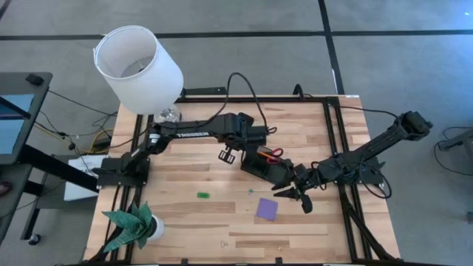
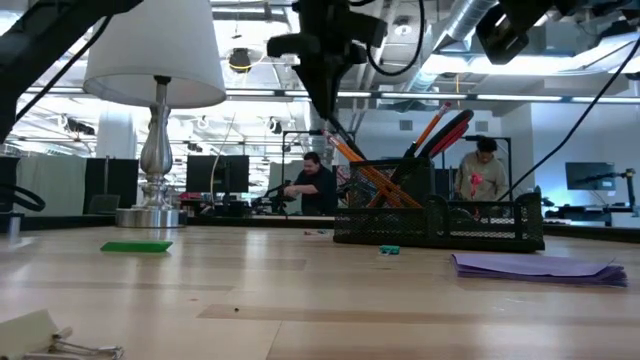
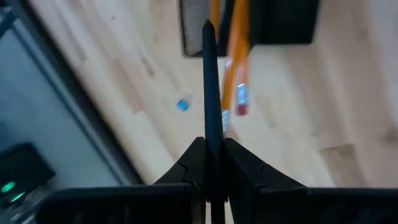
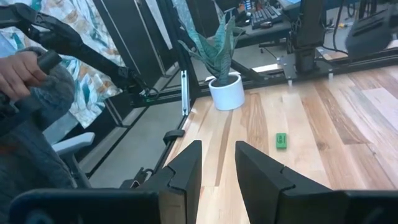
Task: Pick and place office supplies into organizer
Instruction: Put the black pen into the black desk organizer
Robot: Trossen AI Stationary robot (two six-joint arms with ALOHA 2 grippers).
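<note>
Start at the left of the table, where the green piece lies loose on the wood, well apart from the organizer, so you have that one left to collect. Your left gripper is clamped on a black pen, hanging tip-down just beside the organizer's left end, not yet dropped in. The organizer sits near the middle of the table, toward the right edge, a low black mesh tray with a taller back section that already holds orange pencils and red-handled scissors. The purple note pad lies flat nearer the front edge, also unplaced. Your right gripper hangs between organizer and pad, fingers parted and empty.
</note>
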